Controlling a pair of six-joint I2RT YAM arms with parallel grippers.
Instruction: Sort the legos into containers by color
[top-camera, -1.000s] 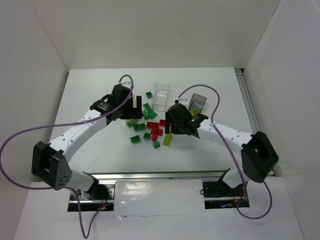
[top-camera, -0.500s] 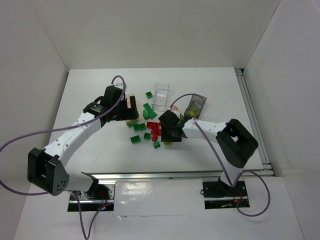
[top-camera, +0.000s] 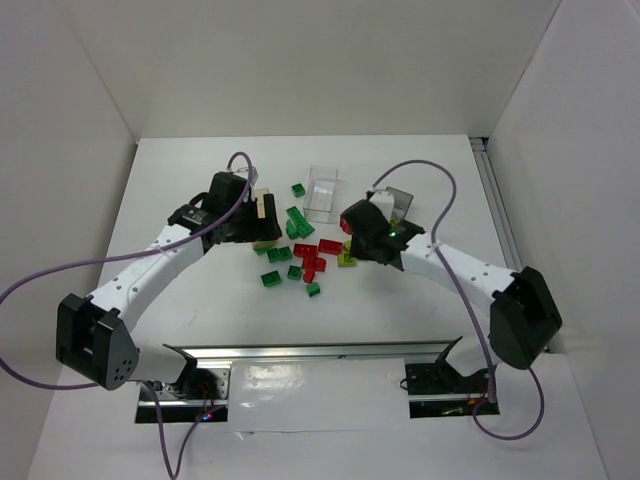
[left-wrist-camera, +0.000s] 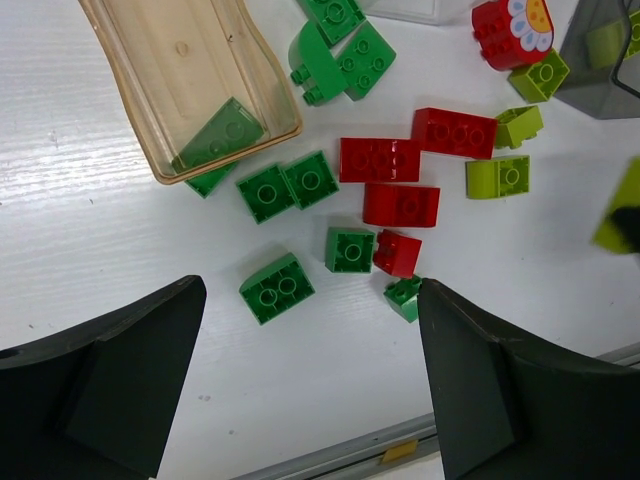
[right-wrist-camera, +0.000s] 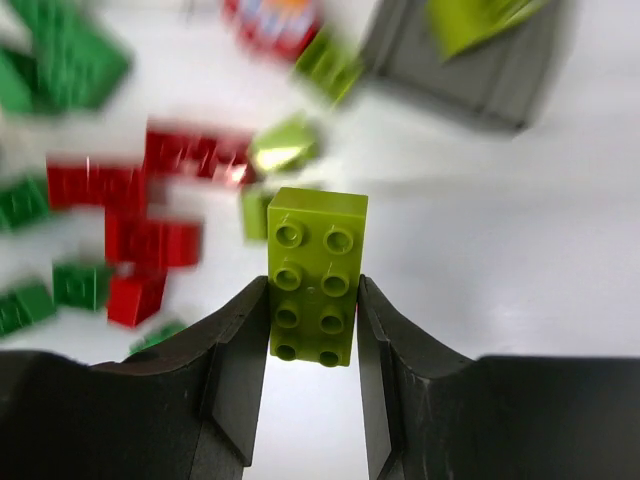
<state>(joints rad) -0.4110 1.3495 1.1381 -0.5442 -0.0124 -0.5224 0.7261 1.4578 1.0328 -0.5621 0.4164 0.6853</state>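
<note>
Green, red and yellow-green legos (top-camera: 305, 255) lie scattered mid-table. My right gripper (right-wrist-camera: 312, 302) is shut on a yellow-green two-by-four brick (right-wrist-camera: 316, 250), held above the table, right of the pile. Beyond it stands the grey-tinted container (right-wrist-camera: 470, 60) with a yellow-green piece inside. My left gripper (left-wrist-camera: 310, 300) hangs open and empty over the green and red bricks (left-wrist-camera: 380, 160). The tan-tinted container (left-wrist-camera: 180, 70) at that view's upper left is empty, with one green brick (left-wrist-camera: 222, 130) partly under its edge. A clear container (top-camera: 322, 192) stands behind the pile.
A red brick with a flower print (left-wrist-camera: 512, 30) lies near the grey container (top-camera: 395, 203). A metal rail (top-camera: 320, 352) runs along the table's near edge. White walls close in the table on three sides.
My right gripper has shut on the yellow-green brick at the pile's right edge, and its arm has swung back to the right. The left arm has barely moved.
</note>
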